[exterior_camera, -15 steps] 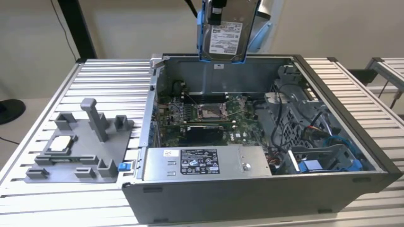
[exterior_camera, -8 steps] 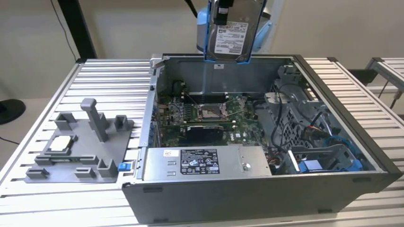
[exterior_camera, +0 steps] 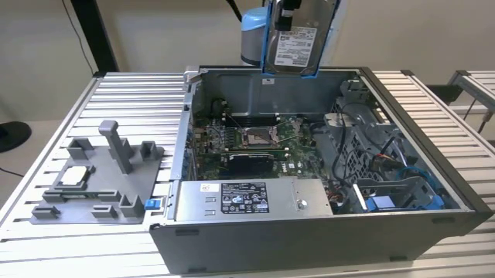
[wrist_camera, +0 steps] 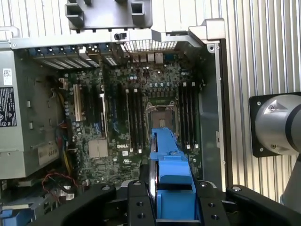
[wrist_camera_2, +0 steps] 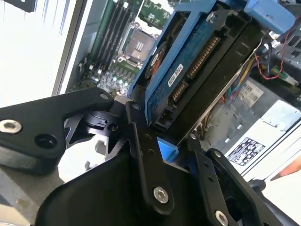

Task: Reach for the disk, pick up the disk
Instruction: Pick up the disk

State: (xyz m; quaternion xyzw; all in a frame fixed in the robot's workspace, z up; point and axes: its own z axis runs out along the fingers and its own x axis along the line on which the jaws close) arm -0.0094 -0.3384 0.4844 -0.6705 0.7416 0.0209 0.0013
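On the exterior view's left, ribbed metal surface (exterior_camera: 46,116) carrying a grey plastic fixture (exterior_camera: 101,179) with upright posts; small white-silver square chip (exterior_camera: 75,175) lying flat in its tray part, small blue clip (exterior_camera: 152,204) just beside the fixture's near corner.

In the middle, open computer case (exterior_camera: 309,243) lying on its side, green motherboard (exterior_camera: 251,142) exposed inside with the bare processor socket (exterior_camera: 255,137) near its centre. Labelled grey metal box (exterior_camera: 251,200) seated along the case's near wall. Toward the exterior view's right, tangle of cables (exterior_camera: 344,156) and blue plastic drive bays (exterior_camera: 395,197) inside the case.

Above the case's far wall, the disk (exterior_camera: 298,49) hanging upright in the air, clear of the case, white label facing the camera, blue bracket along its edges. Pincer (exterior_camera: 288,8) clamped on the disk from above, at the top edge of the exterior view.

In the second wrist view, black fingers (wrist_camera_2: 146,155) closed against the disk (wrist_camera_2: 197,66) on both sides, its connector edge and circuit-board face showing, blue bracket framing it. In the first wrist view, the disk (wrist_camera: 169,165) seen edge-on between the fingers (wrist_camera: 136,202), blue bracket uppermost, motherboard (wrist_camera: 141,108) well below it, grey arm joint (wrist_camera: 277,122) off to one side over the ribbed surface (wrist_camera: 263,47).
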